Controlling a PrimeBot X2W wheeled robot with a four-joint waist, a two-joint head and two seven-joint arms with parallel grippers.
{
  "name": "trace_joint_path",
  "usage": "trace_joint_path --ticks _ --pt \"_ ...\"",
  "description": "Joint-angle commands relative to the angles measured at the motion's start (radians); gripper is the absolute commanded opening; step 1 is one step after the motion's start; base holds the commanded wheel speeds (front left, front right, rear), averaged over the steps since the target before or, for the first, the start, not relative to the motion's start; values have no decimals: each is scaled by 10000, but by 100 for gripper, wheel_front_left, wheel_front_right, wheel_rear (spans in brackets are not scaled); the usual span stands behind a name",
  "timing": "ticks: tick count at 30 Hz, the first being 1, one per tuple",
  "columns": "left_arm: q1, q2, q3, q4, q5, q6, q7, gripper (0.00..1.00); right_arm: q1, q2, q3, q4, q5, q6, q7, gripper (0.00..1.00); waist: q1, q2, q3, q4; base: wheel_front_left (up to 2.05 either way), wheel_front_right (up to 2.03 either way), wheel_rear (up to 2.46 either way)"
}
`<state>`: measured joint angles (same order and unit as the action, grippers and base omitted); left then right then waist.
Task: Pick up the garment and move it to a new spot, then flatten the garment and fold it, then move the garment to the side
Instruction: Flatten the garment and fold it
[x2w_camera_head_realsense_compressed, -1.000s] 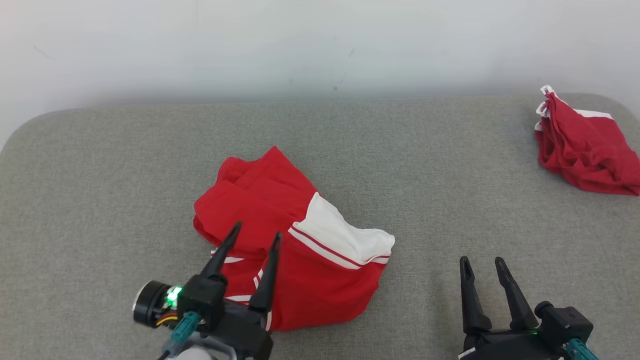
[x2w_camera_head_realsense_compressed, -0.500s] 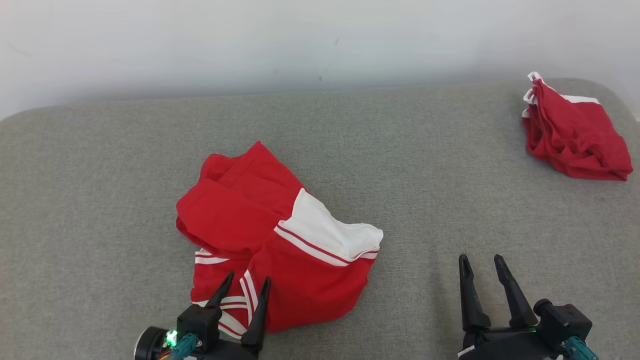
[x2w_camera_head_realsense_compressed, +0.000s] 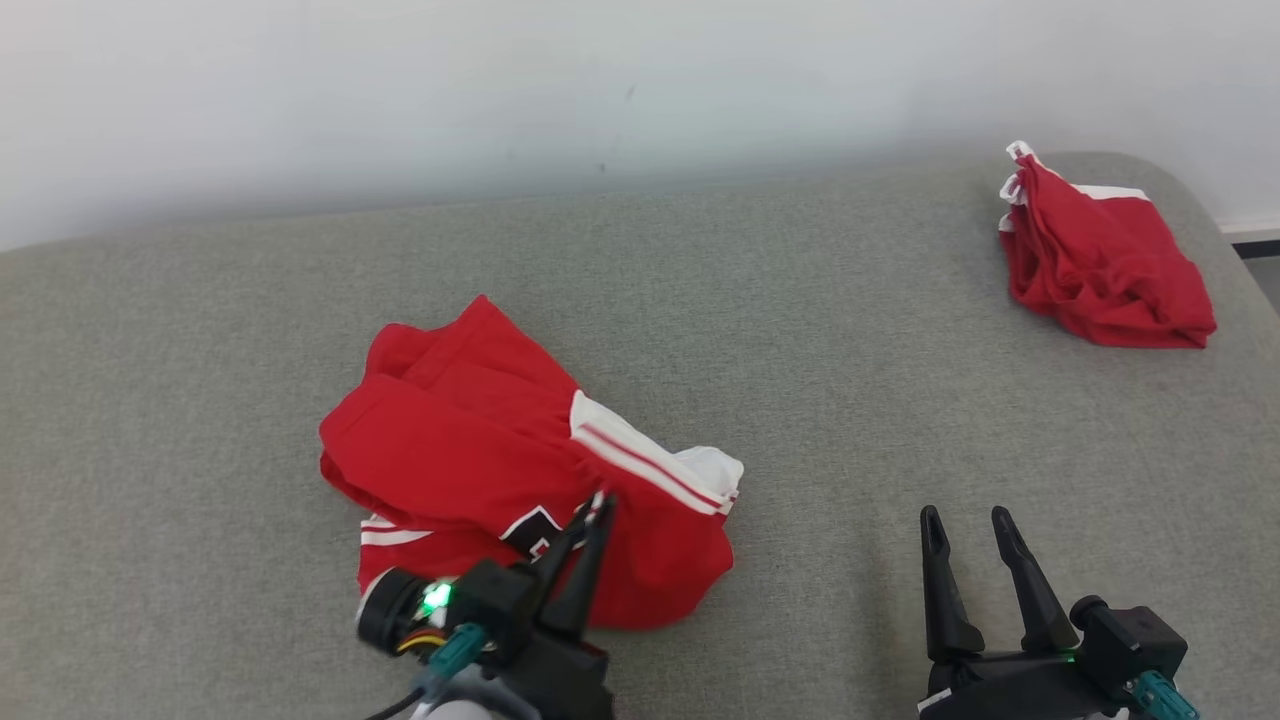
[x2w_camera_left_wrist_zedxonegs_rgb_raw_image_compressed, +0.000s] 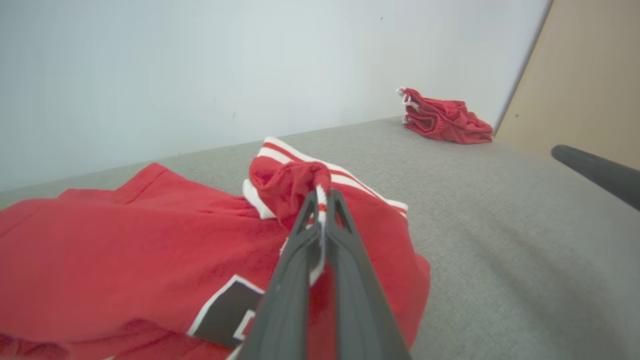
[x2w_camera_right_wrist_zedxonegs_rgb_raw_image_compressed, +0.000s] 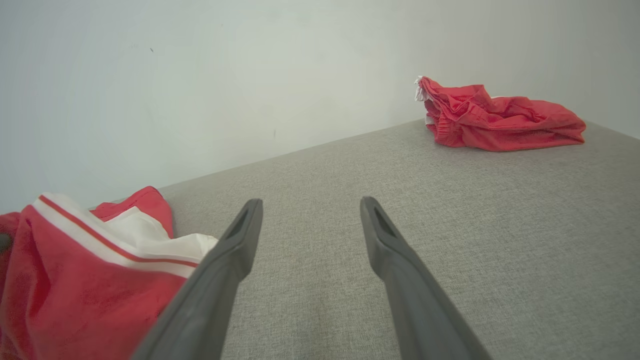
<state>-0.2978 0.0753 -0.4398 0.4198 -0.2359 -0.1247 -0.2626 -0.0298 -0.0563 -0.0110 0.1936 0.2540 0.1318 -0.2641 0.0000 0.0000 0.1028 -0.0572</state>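
Note:
The garment (x2w_camera_head_realsense_compressed: 480, 450) is a crumpled red jersey with white bands and a black patch, lying at the middle-left of the grey padded surface (x2w_camera_head_realsense_compressed: 800, 380). My left gripper (x2w_camera_head_realsense_compressed: 598, 505) is shut on a bunched fold of its red and white edge and lifts that fold a little. In the left wrist view the pinched cloth (x2w_camera_left_wrist_zedxonegs_rgb_raw_image_compressed: 295, 182) bulges over the closed left gripper (x2w_camera_left_wrist_zedxonegs_rgb_raw_image_compressed: 322, 197). My right gripper (x2w_camera_head_realsense_compressed: 965, 520) stands open to the right of the garment, over bare cloth surface. The right wrist view shows the right gripper (x2w_camera_right_wrist_zedxonegs_rgb_raw_image_compressed: 310, 210) spread, with the garment (x2w_camera_right_wrist_zedxonegs_rgb_raw_image_compressed: 75, 270) at its left.
A second red garment (x2w_camera_head_realsense_compressed: 1095, 255) lies crumpled at the far right corner of the surface, near the rounded edge. A pale wall (x2w_camera_head_realsense_compressed: 600, 80) runs along the back. Bare grey surface lies between the two garments and around my right gripper.
My left gripper has shut on a fold of the garment's edge and pulled it up and to the right, uncovering a black patch. The head camera has shifted. The right gripper has stayed put.

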Motion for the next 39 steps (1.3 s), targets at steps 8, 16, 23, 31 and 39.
trace_joint_path --ticks 8,16,23,31,39 --pt "-1372 -195 -1475 -493 -218 -57 -30 0 -98 15 -22 -47 75 -26 2 100 0 0 20 -542 0 0 0" --pt "-2618 -253 -2284 -31 -749 218 -30 0 -304 38 -49 -104 66 -26 0 100 0 0 344 -1352 0 0 0" --pt "-2991 -253 -3419 769 -1652 561 -30 100 -344 57 -113 -114 79 -26 0 100 0 0 500 -1574 0 0 0" --pt "-3041 -246 -3445 -94 -1830 998 -30 100 -94 68 -244 -66 44 -26 2 100 0 0 109 -859 0 0 0" --pt "-2117 154 -1960 -839 -984 1351 -31 100 146 72 -298 32 39 -26 2 100 0 0 -238 -148 0 0 0"
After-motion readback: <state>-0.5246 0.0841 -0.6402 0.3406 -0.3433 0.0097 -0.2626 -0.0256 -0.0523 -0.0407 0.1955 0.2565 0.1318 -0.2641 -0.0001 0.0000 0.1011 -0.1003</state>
